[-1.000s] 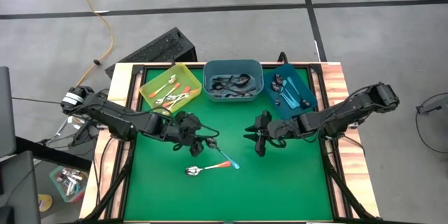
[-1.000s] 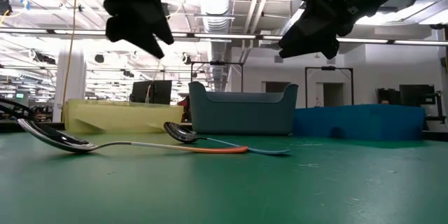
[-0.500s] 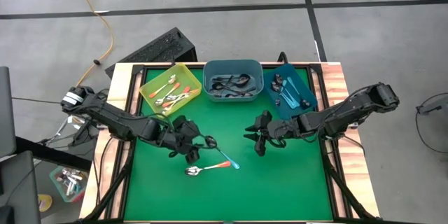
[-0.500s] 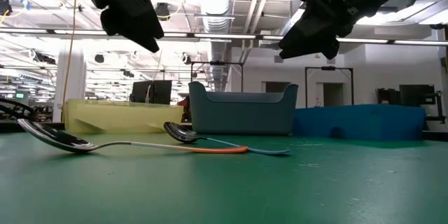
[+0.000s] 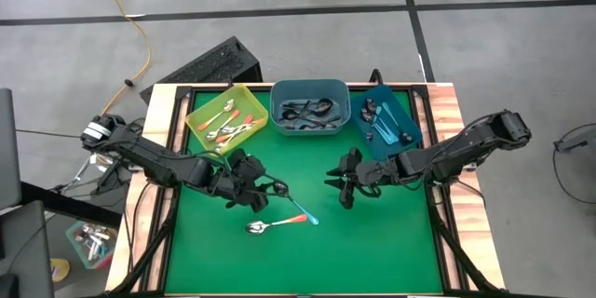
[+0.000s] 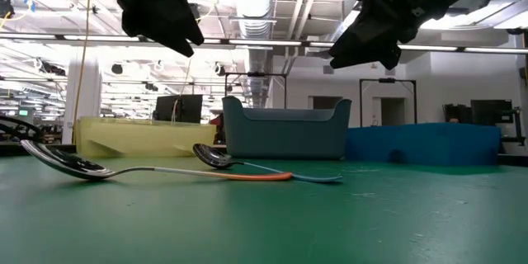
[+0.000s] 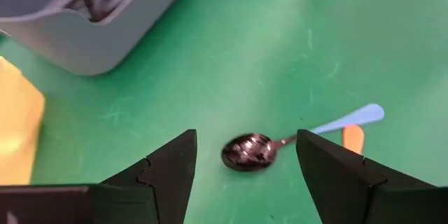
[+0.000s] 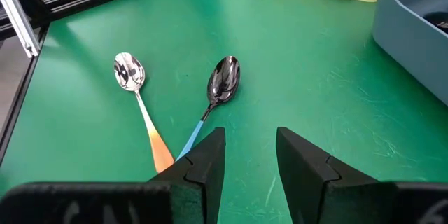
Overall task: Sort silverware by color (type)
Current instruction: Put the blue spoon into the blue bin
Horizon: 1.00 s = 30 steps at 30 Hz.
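Two spoons lie loose on the green table [image 5: 391, 242]: an orange-handled spoon [image 5: 270, 224] and a blue-handled spoon [image 5: 296, 205], their handle ends crossing near the table's middle. Three bins stand in a row along the far edge: a yellow bin [image 5: 225, 115] with several orange-handled spoons, a grey-blue bin [image 5: 310, 105] with dark metal ones, and a blue bin [image 5: 385, 122] with blue-handled ones; the number in each is too small to tell. The left gripper [image 5: 253, 186] hangs above the table just beside the blue-handled spoon's bowl, its jaws spread wide and empty. The right gripper [image 5: 345, 189] hangs well apart on the other side of the loose pair, jaws parted only narrowly, holding nothing. The left wrist view shows just one bowl between its fingers [image 7: 168, 175], with the blue handle tip and a bit of orange behind it. The right wrist view shows both bowls side by side and the handles meeting behind its fingers [image 8: 203, 164]. The low view shows both grippers clear of the table surface, which the high view cannot.
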Each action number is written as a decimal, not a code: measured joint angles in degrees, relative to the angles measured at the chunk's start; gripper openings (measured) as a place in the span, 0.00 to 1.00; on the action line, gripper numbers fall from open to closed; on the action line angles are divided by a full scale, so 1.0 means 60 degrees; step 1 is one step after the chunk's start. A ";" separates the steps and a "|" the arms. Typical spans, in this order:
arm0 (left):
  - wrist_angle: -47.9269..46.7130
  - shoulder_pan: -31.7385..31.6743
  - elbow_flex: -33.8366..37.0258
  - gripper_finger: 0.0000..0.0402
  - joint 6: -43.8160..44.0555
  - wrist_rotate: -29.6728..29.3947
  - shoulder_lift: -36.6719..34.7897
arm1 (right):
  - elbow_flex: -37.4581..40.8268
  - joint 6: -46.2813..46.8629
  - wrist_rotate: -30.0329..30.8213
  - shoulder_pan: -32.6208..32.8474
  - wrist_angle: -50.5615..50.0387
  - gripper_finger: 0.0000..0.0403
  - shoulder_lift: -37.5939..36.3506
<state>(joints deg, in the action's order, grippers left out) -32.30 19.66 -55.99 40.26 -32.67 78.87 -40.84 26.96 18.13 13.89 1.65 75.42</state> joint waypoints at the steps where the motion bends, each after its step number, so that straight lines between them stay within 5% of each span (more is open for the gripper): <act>1: 0.0019 0.0000 0.0000 0.57 0.0004 -0.0135 -0.0004 | 0.0000 0.0000 0.0000 0.0000 0.0003 0.35 0.0014; 30: 0.0310 0.0007 0.0000 0.57 0.0374 -0.0750 -0.0007 | 0.0000 0.0495 -0.0025 0.0133 0.0719 0.35 0.0892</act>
<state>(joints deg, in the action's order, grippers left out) -30.44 19.70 -55.99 42.50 -37.17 78.83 -40.84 29.93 17.98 14.69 5.96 80.77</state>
